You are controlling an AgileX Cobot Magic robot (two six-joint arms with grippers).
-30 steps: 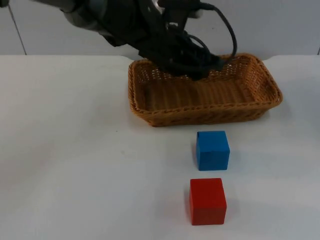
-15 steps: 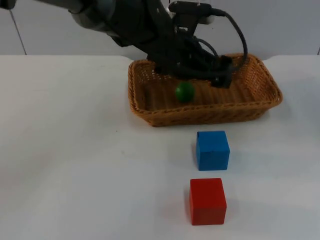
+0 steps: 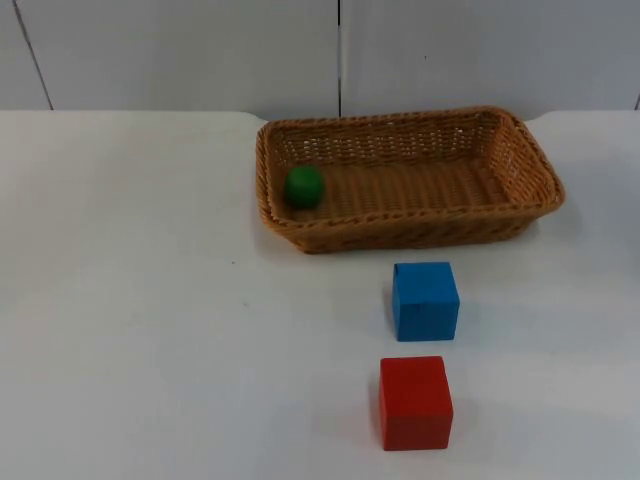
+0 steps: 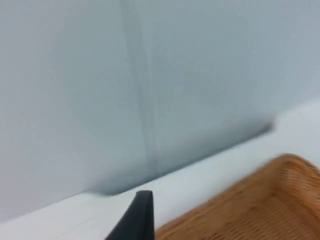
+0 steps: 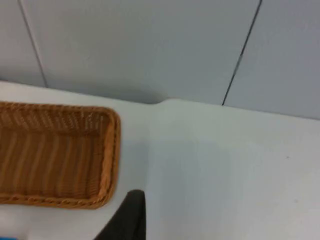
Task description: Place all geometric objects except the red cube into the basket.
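Ball in, blue cube left out, and the wrong cube sits right beside it.

The wicker basket (image 3: 410, 180) holds the green ball (image 3: 304, 187) against its left wall. The blue cube (image 3: 425, 300) stands just before it, the red cube (image 3: 415, 402) nearer still; a careless reach could grab red. Both grippers are out of the top view, well apart from the cubes; I can't tell their fingers' state.
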